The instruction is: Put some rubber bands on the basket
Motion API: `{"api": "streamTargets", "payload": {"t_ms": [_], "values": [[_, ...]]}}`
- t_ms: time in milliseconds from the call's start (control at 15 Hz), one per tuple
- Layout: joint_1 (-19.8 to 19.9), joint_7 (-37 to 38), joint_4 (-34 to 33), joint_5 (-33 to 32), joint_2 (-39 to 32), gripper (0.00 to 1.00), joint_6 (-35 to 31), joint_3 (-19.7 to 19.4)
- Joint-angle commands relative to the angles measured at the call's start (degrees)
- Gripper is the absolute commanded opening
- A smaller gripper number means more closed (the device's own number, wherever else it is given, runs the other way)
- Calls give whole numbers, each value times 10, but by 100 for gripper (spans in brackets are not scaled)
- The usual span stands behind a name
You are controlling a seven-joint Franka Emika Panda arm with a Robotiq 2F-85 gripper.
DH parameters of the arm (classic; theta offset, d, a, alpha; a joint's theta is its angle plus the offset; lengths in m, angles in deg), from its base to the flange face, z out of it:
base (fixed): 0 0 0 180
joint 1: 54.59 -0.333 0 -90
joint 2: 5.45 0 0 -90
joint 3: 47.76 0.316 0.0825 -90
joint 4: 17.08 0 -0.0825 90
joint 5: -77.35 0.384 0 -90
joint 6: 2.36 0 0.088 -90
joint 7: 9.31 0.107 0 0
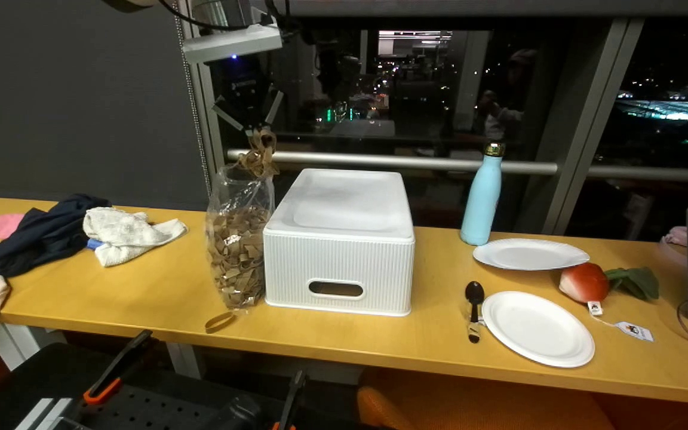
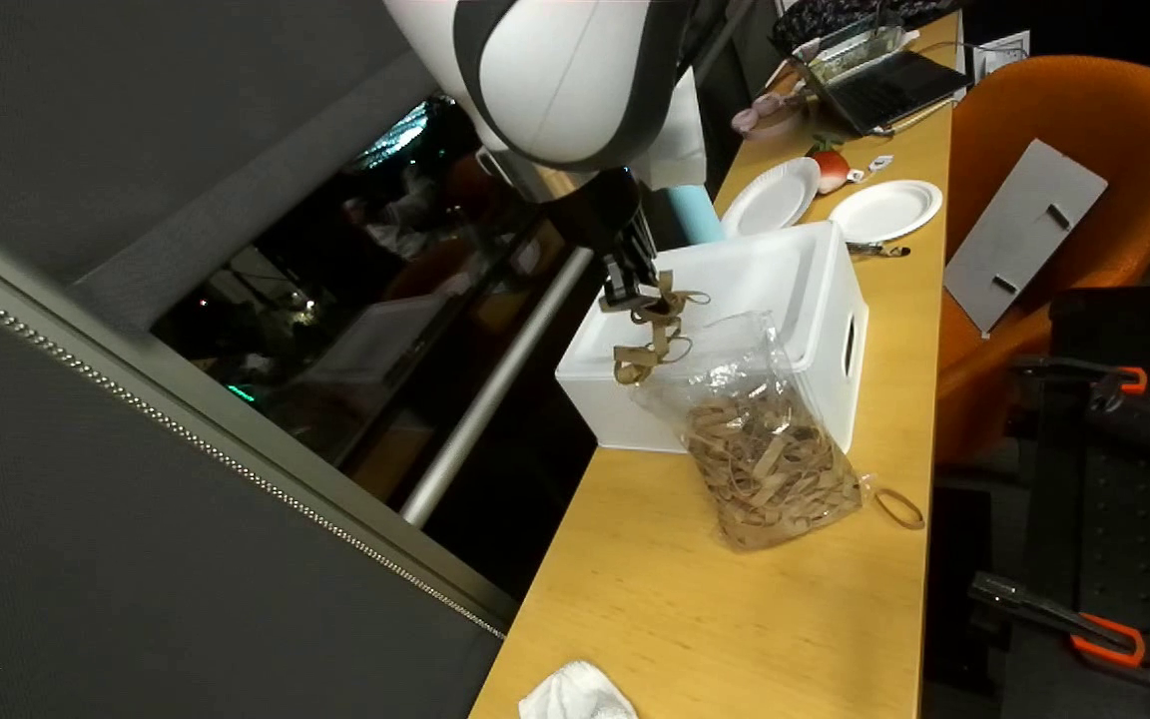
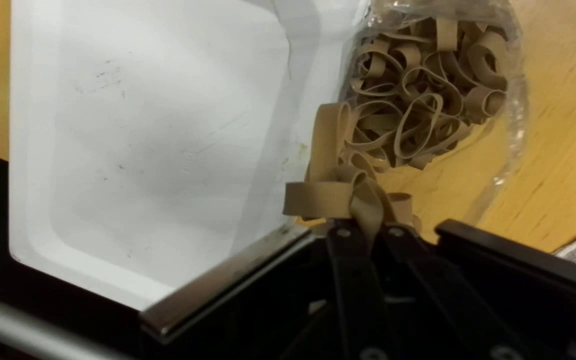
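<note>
Rubber bands (image 3: 318, 200) hang in a tangled clump from the end effector (image 3: 371, 235), which is clamped on them, near one edge of the white basket (image 1: 338, 260). That basket sits with a solid face upward. Just beside it, on the same side as the clump, stands a clear plastic bag (image 1: 239, 190) holding many more bands; whether bag and basket touch, I cannot tell. One loose band (image 1: 219, 325) lies on the surface (image 1: 141, 286) near that side of the basket, and crumpled cloths (image 1: 132, 233) lie farther from it. On the basket's opposite side are an upright light-blue bottle (image 1: 480, 206), two white plates (image 1: 538, 328) and a dark spoon (image 1: 474, 292).
</note>
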Motion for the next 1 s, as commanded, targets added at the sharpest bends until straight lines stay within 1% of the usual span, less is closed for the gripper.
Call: {"api": "streamTargets", "payload": {"t_ms": [0, 533, 733, 933], "values": [[7, 6, -17, -9, 9, 1, 20, -4], [33, 6, -1, -10, 37, 1, 11, -25], [47, -1, 0, -6, 31, 1, 5, -34], [61, -18, -15, 0, 9, 1, 5, -41]]}}
